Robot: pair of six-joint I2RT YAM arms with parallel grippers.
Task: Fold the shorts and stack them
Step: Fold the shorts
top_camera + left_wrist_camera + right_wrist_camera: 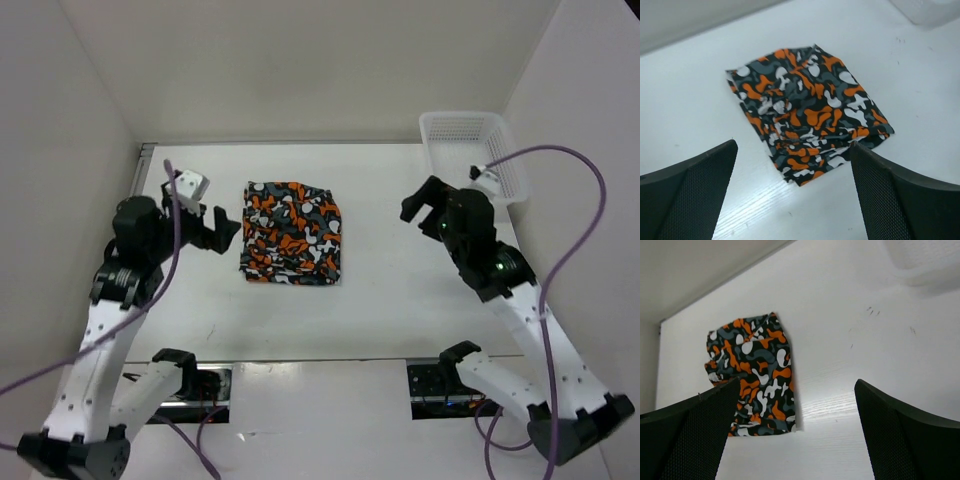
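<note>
The shorts (292,232), in orange, black, grey and white camouflage print, lie folded into a compact rectangle on the white table, a little left of centre. They also show in the left wrist view as the shorts (807,110) and in the right wrist view as the shorts (752,372). My left gripper (228,228) hovers just left of the pile, open and empty. My right gripper (420,205) hangs well to the right of it, open with nothing between its fingers. Neither gripper touches the fabric.
A white plastic mesh basket (472,150) stands at the back right corner, close behind the right arm. Walls enclose the table at the back and both sides. Two cut-outs with cables sit at the near edge (320,385).
</note>
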